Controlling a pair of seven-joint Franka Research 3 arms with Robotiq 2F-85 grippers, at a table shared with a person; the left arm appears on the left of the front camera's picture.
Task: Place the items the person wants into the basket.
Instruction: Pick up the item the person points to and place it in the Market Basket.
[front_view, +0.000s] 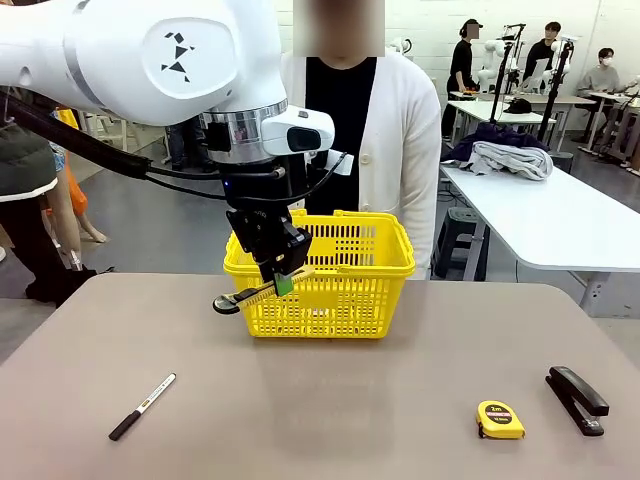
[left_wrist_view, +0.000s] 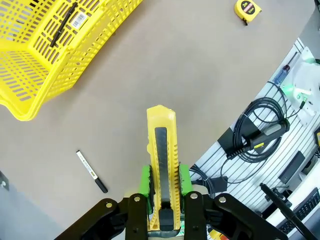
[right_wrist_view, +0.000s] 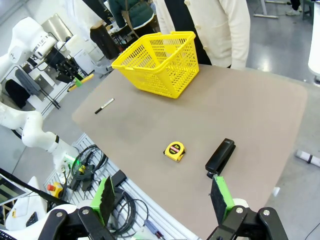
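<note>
My left gripper (front_view: 283, 283) is shut on a yellow-and-black utility knife (front_view: 245, 296), held in the air just in front of the front-left wall of the yellow basket (front_view: 340, 290). In the left wrist view the green pads (left_wrist_view: 145, 181) clamp the knife (left_wrist_view: 161, 130) over bare table, with the basket (left_wrist_view: 30, 80) off to one side and a slim black pen (left_wrist_view: 65, 22) lying inside it. A black stapler (front_view: 577, 398) lies at the table's near right. My right gripper (right_wrist_view: 162, 197) stands open high above the table's near right edge, and the stapler (right_wrist_view: 220, 155) is below it. The person (front_view: 400, 140) stands behind the basket.
A black-capped white marker (front_view: 142, 406) lies at the near left of the table. A small yellow tape measure (front_view: 500, 419) sits left of the stapler. Bare tabletop stretches between these and the basket. Cables and a slotted panel (left_wrist_view: 260, 135) run below the table's near edge.
</note>
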